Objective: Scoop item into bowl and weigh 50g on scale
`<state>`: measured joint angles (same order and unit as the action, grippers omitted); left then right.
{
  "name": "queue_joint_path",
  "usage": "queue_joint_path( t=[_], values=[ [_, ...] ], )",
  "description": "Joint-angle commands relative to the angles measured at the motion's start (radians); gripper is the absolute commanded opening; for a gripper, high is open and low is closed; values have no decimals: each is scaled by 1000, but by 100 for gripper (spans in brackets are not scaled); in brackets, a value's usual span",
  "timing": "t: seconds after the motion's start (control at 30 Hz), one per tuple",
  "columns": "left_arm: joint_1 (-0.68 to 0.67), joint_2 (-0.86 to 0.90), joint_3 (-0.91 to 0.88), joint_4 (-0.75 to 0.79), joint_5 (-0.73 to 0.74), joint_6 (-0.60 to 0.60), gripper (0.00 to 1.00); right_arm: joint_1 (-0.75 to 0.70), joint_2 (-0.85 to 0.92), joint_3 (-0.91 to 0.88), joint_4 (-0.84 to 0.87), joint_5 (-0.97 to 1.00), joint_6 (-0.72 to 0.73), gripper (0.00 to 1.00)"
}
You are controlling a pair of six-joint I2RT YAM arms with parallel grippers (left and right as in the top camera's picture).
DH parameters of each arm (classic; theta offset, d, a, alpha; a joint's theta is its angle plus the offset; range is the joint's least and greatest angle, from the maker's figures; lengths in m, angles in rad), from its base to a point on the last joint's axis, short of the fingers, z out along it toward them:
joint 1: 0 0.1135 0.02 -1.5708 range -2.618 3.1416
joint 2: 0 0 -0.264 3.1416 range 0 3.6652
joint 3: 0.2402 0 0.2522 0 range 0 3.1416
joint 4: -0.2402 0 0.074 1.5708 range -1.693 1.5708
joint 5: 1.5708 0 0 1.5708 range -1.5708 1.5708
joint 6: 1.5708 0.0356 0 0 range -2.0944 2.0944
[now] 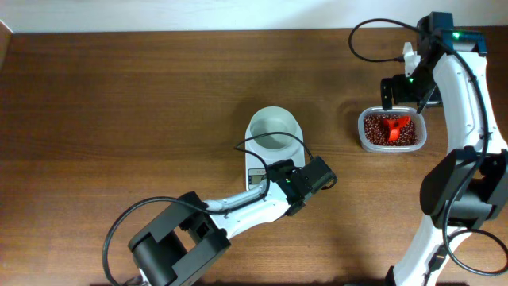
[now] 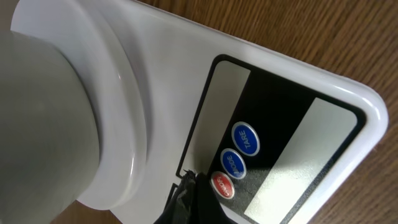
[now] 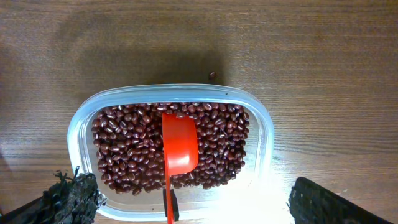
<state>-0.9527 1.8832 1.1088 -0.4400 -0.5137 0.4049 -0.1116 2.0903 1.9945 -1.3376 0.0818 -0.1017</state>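
Note:
The white bowl [image 1: 275, 131] stands on the white scale [image 1: 255, 170] and looks empty. In the left wrist view the bowl [image 2: 50, 112] fills the left and the scale's panel [image 2: 323, 130] shows coloured buttons. My left gripper [image 2: 193, 182] is shut, and its tip rests on the scale just left of the red ON/OFF button [image 2: 221, 185]. The beans [image 3: 124, 149] fill a clear tub [image 3: 81, 124], and a red scoop [image 3: 179, 146] lies on them. My right gripper [image 3: 186, 202] is open above the tub's far edge, with the scoop handle between its fingers and not touched.
The clear tub [image 1: 391, 129] stands right of the scale on the wooden table. One stray bean [image 3: 212, 75] lies on the wood in front of the tub. The right arm [image 1: 464, 87] rises along the right edge. The left arm [image 1: 238, 206] reaches in from the front.

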Motion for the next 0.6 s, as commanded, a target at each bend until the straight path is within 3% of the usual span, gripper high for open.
queue_joint_path(
  t=[0.0,0.47,0.57],
  values=[
    [-1,19,-9,6,-18,13,0,-1,-4,16,-1,-2,4,99],
    [0,51,-10,-21,109,40,0,-1,-4,16,-1,-2,5,99],
    [0,68,-10,-40,171,102,0,-1,-4,16,-1,-2,5,99]
  ],
)
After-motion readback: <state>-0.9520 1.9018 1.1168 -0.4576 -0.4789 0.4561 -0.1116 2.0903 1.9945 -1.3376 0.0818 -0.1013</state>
